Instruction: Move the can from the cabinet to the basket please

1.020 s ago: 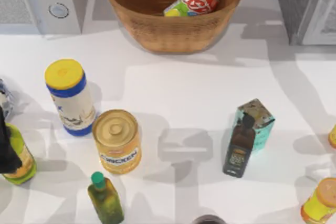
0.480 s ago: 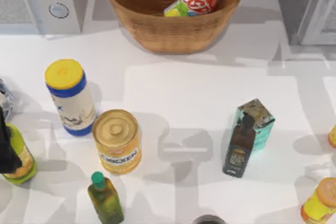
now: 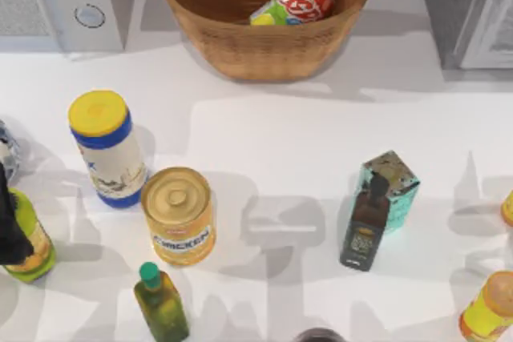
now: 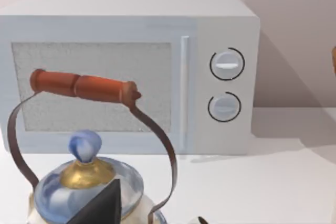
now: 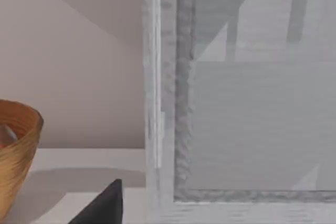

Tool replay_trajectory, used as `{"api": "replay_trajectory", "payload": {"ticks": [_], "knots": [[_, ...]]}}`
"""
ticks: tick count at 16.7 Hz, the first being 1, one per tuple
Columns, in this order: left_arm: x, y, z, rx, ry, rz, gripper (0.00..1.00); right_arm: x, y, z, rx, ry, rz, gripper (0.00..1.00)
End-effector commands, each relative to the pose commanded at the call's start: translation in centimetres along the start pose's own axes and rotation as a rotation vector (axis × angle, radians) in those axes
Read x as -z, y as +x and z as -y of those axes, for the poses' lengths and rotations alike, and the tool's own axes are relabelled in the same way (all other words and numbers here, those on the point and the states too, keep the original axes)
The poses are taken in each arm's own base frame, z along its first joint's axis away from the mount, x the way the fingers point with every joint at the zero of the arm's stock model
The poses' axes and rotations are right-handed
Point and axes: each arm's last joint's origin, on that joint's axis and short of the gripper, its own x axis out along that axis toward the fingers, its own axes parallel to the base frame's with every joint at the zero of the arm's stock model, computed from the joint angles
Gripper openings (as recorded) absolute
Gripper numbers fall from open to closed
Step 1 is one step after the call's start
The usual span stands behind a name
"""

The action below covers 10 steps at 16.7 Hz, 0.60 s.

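Bare table (image 3: 288, 142) between basket (image 3: 264, 46) and bottles; microwave (image 3: 64, 2), cabinet (image 3: 469, 10) flank it.

A: Where is the can (image 3: 295, 2)?
B: Lying on its side inside the basket (image 3: 240, 46), red with white lettering, its lime-green end pointing toward the top view's left and its body resting against the inner wall on the right.
A: And the basket?
B: Tan woven wicker, oval, upright at the far middle of the desk.
A: The cabinet (image 3: 445, 14)?
B: Grey box at the far right, its paler framed door panel facing the desk's front.
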Motion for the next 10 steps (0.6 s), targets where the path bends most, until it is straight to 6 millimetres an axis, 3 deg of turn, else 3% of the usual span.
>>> {"api": "replay_trajectory", "payload": {"ticks": [3, 5, 7, 10], "knots": [[0.0, 0.0, 0.0, 0.000, 0.000, 0.000, 1.00, 6.0, -0.7, 0.5, -0.005, 0.003, 0.001, 1.00], [0.0, 0.0, 0.0, 0.000, 0.000, 0.000, 1.00, 8.7, -0.9, 0.6, -0.009, 0.004, 0.012, 1.00], [0.0, 0.0, 0.0, 0.000, 0.000, 0.000, 1.00, 10.2, -0.9, 0.8, -0.011, 0.004, 0.025, 1.00], [0.0, 0.0, 0.0, 0.000, 0.000, 0.000, 1.00, 10.8, -0.9, 0.8, -0.011, 0.004, 0.030, 1.00]]}}
